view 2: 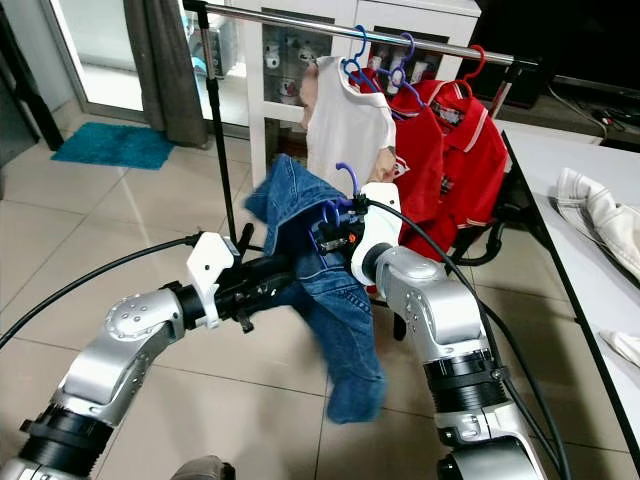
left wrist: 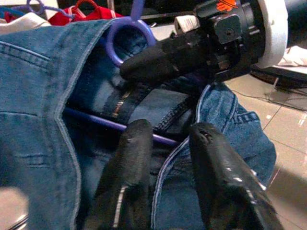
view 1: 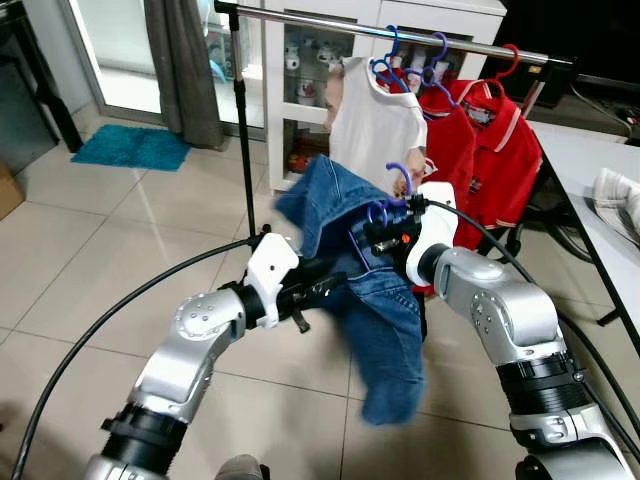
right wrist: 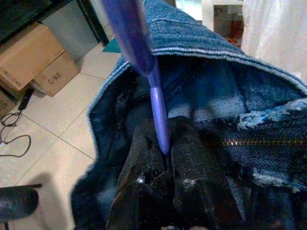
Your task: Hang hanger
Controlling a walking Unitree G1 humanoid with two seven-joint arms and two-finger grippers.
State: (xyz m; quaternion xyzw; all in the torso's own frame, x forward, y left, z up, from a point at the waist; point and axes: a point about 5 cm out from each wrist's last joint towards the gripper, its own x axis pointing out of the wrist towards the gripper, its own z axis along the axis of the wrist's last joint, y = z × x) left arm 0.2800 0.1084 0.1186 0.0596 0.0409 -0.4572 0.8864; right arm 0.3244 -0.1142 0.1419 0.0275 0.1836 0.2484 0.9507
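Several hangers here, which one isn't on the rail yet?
The purple hanger carrying the jeans, gripped by the right gripper. The others hook over the rail with shirts.

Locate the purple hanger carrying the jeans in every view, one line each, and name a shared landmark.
Left eye view: purple hanger, hook rising at centre, above the right claw.
Right eye view: hook just left of centre, over the jeans.
Left wrist view: loop at top, bar crossing behind the left claw.
Right wrist view: stem running down into the claw.
Shared landmark: the jeans.
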